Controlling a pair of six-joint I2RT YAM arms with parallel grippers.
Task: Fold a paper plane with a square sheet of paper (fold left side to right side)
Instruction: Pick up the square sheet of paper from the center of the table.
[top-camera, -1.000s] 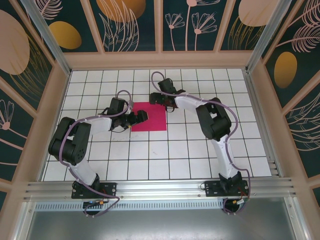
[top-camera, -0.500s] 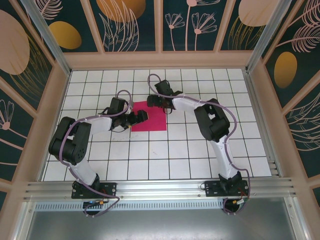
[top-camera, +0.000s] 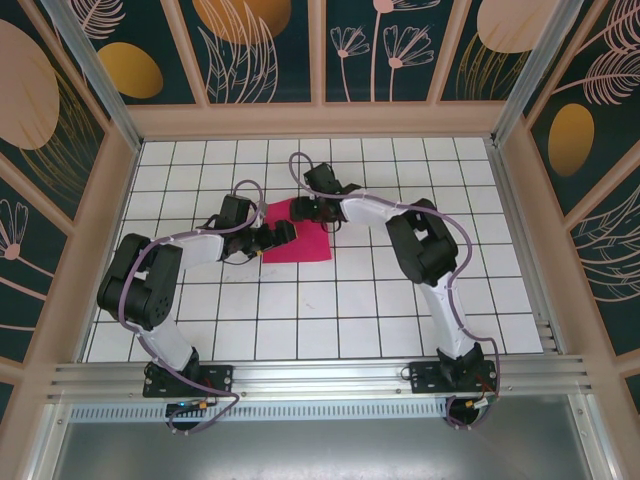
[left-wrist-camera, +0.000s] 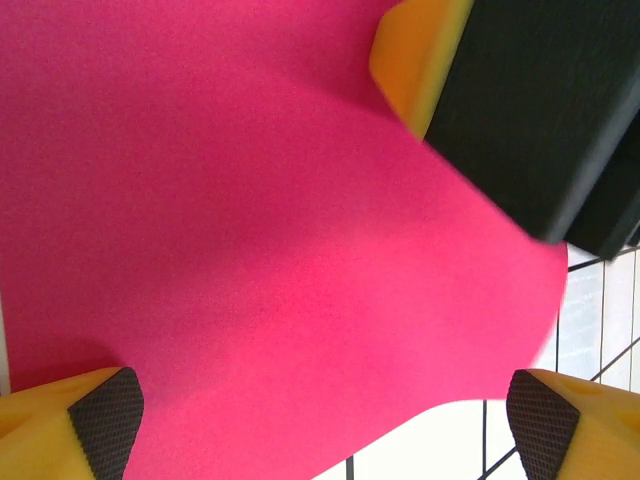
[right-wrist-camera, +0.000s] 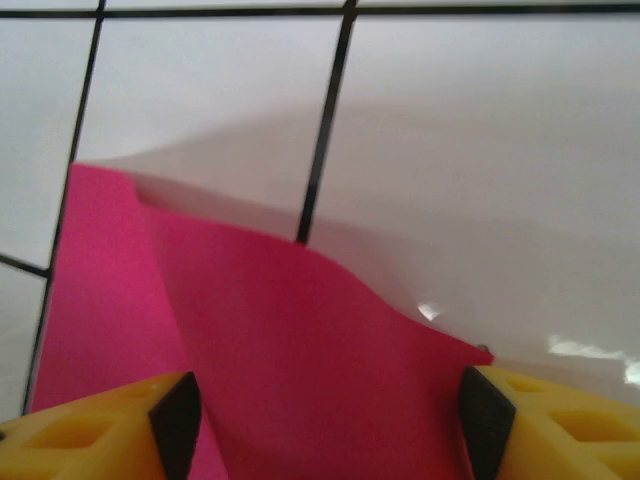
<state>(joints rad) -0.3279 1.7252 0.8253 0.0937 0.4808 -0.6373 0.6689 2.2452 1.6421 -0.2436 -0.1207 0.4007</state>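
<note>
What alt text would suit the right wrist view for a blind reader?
A pink paper bulges up off the white tiled table, its far edge casting a shadow, between two yellow jaws at the bottom corners.

What I had on screen was a purpose-built robot test cell, a lab enclosure and not a home or a shop. Its floor was a white tabletop (top-camera: 400, 300) ruled with a black grid, boxed in by a pale beige frame (top-camera: 320, 120), with aluminium rails (top-camera: 320, 375) along the near edge. The walls were printed panels (top-camera: 250, 50) in dark teal with orange discs and pink leaf drawings — backdrop, not furniture. The left arm (top-camera: 150, 280) and right arm (top-camera: 425, 240) stood bolted to those rails, purple cables (top-camera: 296, 165) looped along them.
</note>
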